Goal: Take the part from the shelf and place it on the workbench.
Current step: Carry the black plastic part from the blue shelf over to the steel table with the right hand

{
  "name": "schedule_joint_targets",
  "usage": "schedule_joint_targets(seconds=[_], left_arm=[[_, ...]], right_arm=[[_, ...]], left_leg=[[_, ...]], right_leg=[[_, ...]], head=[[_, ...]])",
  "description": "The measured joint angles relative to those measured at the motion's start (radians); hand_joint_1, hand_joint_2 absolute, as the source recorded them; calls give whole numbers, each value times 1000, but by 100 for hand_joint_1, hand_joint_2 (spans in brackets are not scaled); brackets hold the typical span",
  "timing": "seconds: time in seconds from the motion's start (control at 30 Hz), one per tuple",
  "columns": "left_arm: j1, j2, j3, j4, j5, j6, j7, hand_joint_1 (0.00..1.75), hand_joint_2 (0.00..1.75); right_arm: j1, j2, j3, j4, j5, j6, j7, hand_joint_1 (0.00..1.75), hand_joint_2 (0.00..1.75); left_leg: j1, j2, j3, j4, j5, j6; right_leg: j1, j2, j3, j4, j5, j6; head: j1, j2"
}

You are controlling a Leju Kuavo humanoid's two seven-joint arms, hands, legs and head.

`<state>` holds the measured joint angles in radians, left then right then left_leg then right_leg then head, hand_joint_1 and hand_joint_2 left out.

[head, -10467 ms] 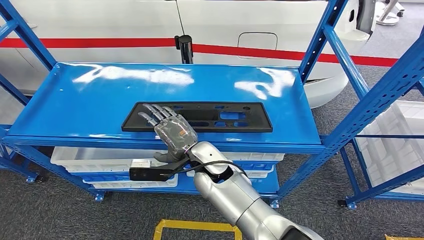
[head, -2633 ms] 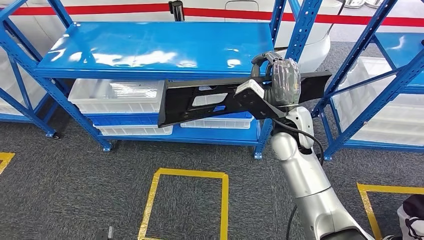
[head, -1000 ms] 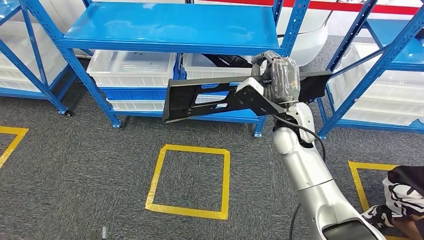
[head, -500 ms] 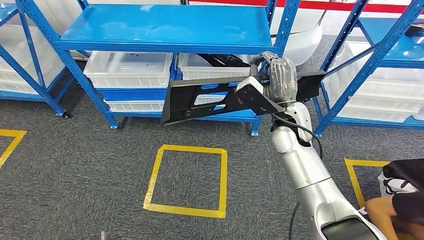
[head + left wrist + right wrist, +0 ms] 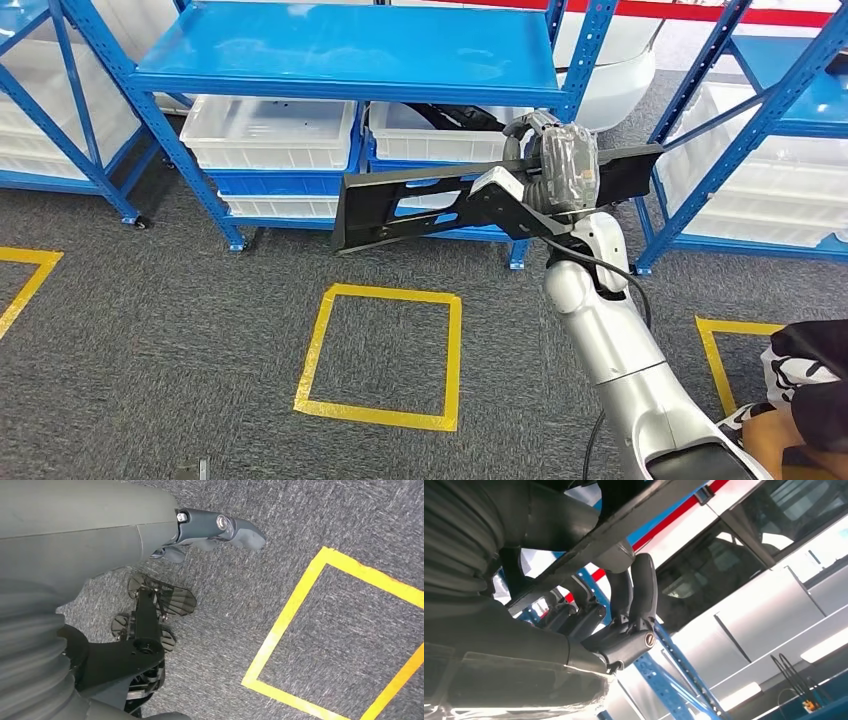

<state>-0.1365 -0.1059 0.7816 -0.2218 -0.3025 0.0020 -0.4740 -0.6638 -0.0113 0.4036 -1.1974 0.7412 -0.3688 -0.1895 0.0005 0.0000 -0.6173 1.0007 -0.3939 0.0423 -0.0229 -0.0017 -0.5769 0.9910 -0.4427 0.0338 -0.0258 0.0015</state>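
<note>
One part (image 5: 420,200) — in right hand (image 5: 562,165)

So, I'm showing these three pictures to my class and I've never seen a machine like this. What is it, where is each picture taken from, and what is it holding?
It is a walking humanoid robot with two silver arms, each ending in a hand.

The wide picture comes from a camera high on its body, looking down. The right hand grips a long black part with cut-out openings, carried in the air in front of a blue shelf. White bins sit on the lower level. A yellow taped square marks the grey carpet, and part of a person shows at the lower right.

The other two come from cameras at the wrists. The left one looks down past the left hand, which holds nothing, to the carpet. The right one shows fingers wrapped around the part's edge.
</note>
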Motion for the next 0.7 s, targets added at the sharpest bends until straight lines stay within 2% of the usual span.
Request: schedule_joint_targets(seconds=[0.03,0.1,0.13,0.2,0.27,0.3,0.33,0.37,0.43,0.47,0.5,0.57,0.63,0.67,0.7], left_arm=[[0,0,0,0,-1,2,1,0,175],[1,2,0,0,-2,6,2,0,175],[1,3,0,0,-2,7,3,0,175],[1,4,0,0,-4,9,3,0,175],[1,4,0,0,-6,10,3,0,175],[2,4,0,0,-6,11,3,0,175],[2,4,0,0,-6,11,3,0,175],[2,4,0,0,-6,11,3,0,175],[2,6,0,0,-6,12,3,0,175],[1,7,0,0,-6,13,3,0,175],[0,8,0,0,-6,14,4,0,175],[0,10,0,0,-6,16,4,0,175],[0,10,0,0,-5,17,4,0,175],[-1,10,0,0,-4,18,4,0,175],[-1,10,0,0,-4,18,3,0,175]], right_arm=[[3,0,0,-1,9,-3,2,175,175],[10,1,1,-4,23,-7,6,175,175],[12,1,1,-6,29,-8,7,175,175],[14,4,0,-9,41,-12,8,175,175],[20,6,0,-10,50,-16,7,175,175],[25,7,0,-10,53,-17,7,175,175],[29,7,0,-10,55,-17,7,175,175],[32,7,0,-10,57,-17,6,175,175],[33,8,0,-11,60,-18,4,175,175],[32,9,0,-11,61,-20,3,175,175],[32,10,0,-11,61,-22,0,175,175],[32,14,0,-10,62,-26,-6,175,175],[32,18,-1,-10,63,-29,-11,175,175],[31,18,-2,-10,63,-31,-12,175,175],[31,18,-2,-9,63,-33,-13,175,175]], left_leg=[[-1,0,-3,3,0,-5],[4,0,-8,9,-2,-13],[6,0,-15,23,-14,-17],[12,0,-49,105,-68,-30],[17,0,-106,236,-130,-39],[19,0,-126,280,-144,-41],[19,0,-129,291,-140,-41],[20,0,-111,257,-116,-38],[17,0,-38,123,-55,-25],[14,1,-7,65,-36,-18],[11,1,11,32,-29,-12],[3,1,15,16,-28,-4],[6,2,21,-2,-17,7],[8,3,25,-13,-10,14],[10,3,28,-22,-4,19]], right_leg=[[2,2,-1,1,1,-5],[-3,4,-3,-1,6,-14],[-7,4,-3,-1,9,-19],[-10,4,-2,-2,12,-28],[-7,4,-2,-2,12,-32],[-5,4,-3,-2,12,-33],[-4,4,-3,-2,12,-33],[-3,4,-2,-2,12,-33],[0,6,0,-2,12,-32],[4,6,0,-2,13,-31],[6,6,-2,-2,13,-30],[9,4,-5,-5,16,-24],[10,2,-11,-2,14,-15],[12,2,-25,21,0,-15],[12,2,-48,67,-24,-18]], head=[[-1,0],[-2,0],[-3,0],[-6,0],[-7,0],[-7,0],[-8,0],[-7,0],[-7,0],[-7,0],[-7,0],[-7,0],[-6,0],[-4,0],[-2,0]])
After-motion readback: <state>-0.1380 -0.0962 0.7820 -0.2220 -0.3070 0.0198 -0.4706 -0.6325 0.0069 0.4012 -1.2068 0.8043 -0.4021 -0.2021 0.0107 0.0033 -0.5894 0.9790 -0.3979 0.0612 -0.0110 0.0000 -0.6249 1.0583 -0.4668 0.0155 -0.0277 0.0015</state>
